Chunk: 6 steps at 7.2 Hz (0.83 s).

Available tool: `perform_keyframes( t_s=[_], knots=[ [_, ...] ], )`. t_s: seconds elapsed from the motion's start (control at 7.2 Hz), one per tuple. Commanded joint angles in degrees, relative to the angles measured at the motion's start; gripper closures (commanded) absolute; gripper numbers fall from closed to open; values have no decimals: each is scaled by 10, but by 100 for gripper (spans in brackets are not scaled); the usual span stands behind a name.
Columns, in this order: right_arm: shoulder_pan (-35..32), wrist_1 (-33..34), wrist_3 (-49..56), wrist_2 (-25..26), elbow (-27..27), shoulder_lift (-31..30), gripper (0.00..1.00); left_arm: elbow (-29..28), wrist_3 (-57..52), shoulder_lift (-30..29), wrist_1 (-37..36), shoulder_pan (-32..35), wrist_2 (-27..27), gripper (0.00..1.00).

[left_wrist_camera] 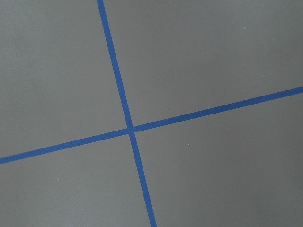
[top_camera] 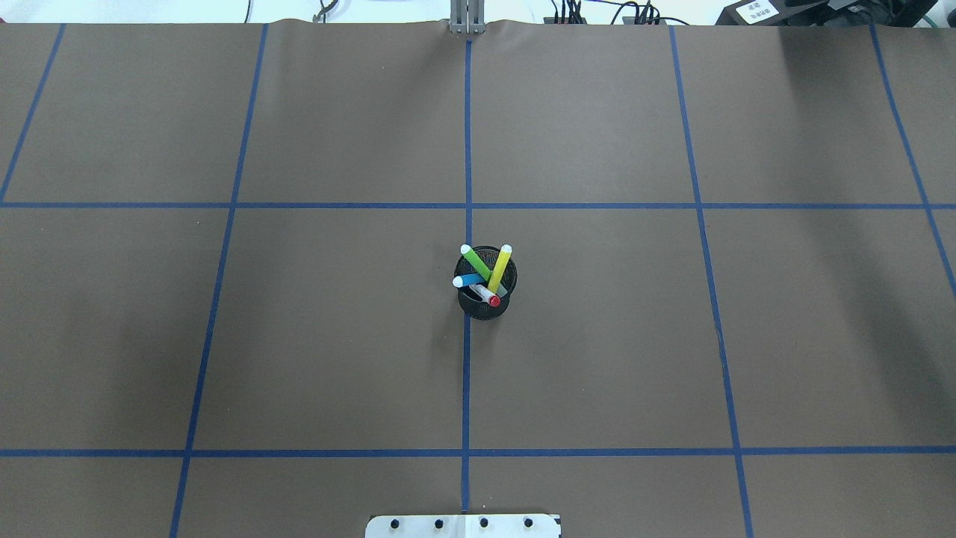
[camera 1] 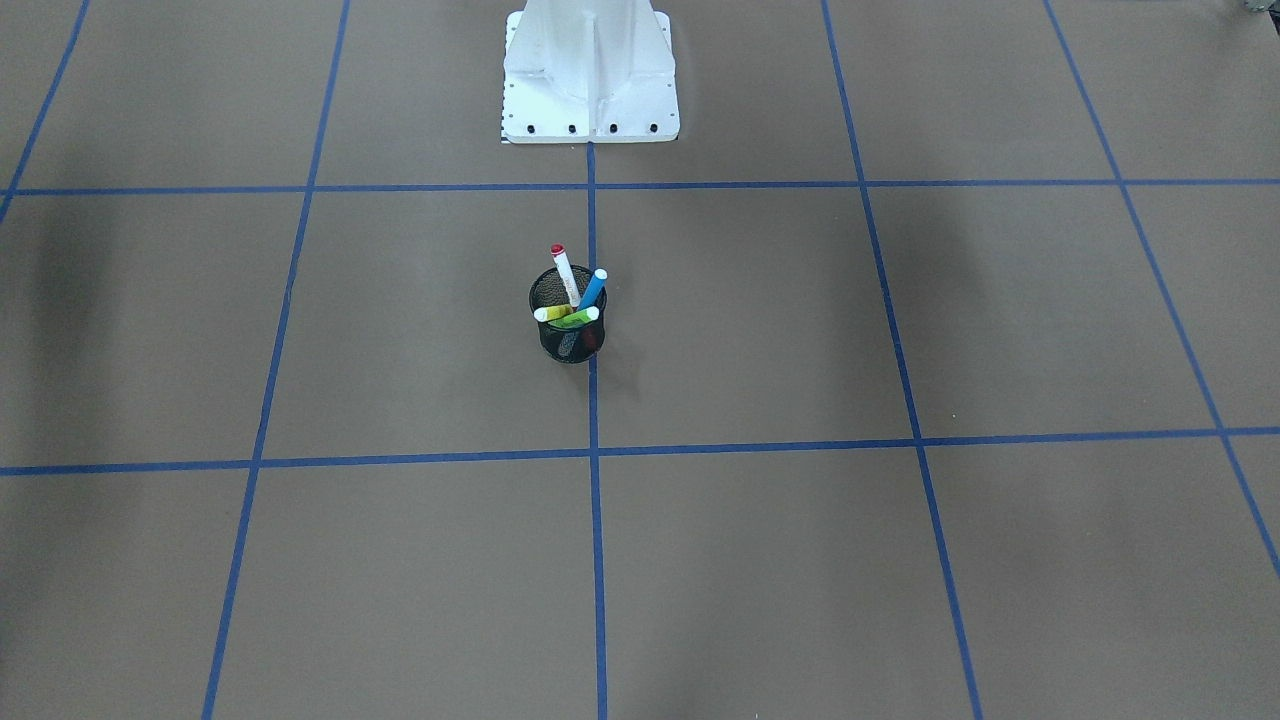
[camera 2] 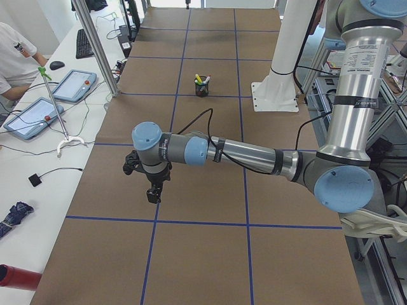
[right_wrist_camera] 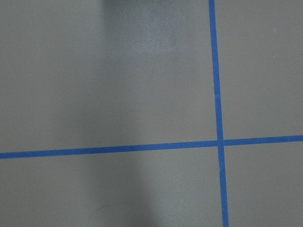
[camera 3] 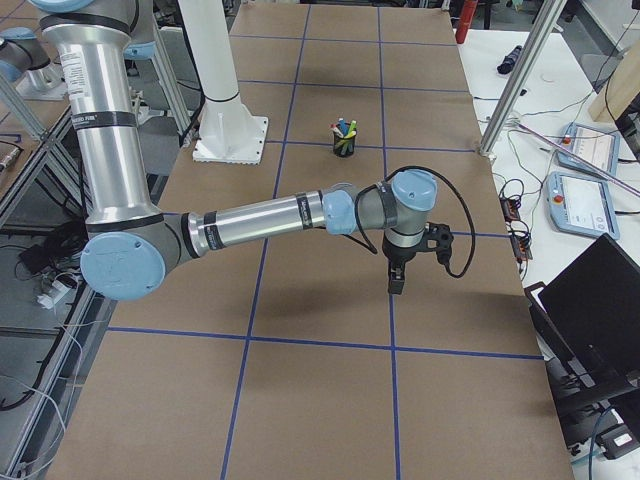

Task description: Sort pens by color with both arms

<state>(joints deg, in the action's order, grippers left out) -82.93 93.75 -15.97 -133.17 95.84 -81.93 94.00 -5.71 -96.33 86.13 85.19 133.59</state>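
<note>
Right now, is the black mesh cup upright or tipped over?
Upright: the mesh cup stands on its base, four pens poking out the top.

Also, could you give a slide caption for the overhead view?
Four coloured pens lean in a black mesh cup on the brown, blue-taped table.

No legible text: lettering on the left arm [camera 2: 353, 95] is too small

table [top_camera: 336, 336]: brown cover, blue tape grid [top_camera: 466, 388] | black mesh cup [top_camera: 484, 308]: centre, upright on a tape line | white pedestal base [top_camera: 463, 526]: 6 o'clock edge, overhead view
</note>
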Motion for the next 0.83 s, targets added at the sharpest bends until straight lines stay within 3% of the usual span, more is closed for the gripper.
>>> perform_keyframes(
  t_s=[0.0, 0.42, 0.69],
  knots=[
    [13, -10, 3, -1, 2, -2, 0, 0, 0, 1, 0, 0, 0, 0],
    [64, -72, -30, -43, 20, -3, 0, 0, 1, 1, 0, 0, 0, 0],
    [152, -83, -160, -28, 76, 5, 0, -3, 1, 1, -1, -1, 0, 0]
  ],
)
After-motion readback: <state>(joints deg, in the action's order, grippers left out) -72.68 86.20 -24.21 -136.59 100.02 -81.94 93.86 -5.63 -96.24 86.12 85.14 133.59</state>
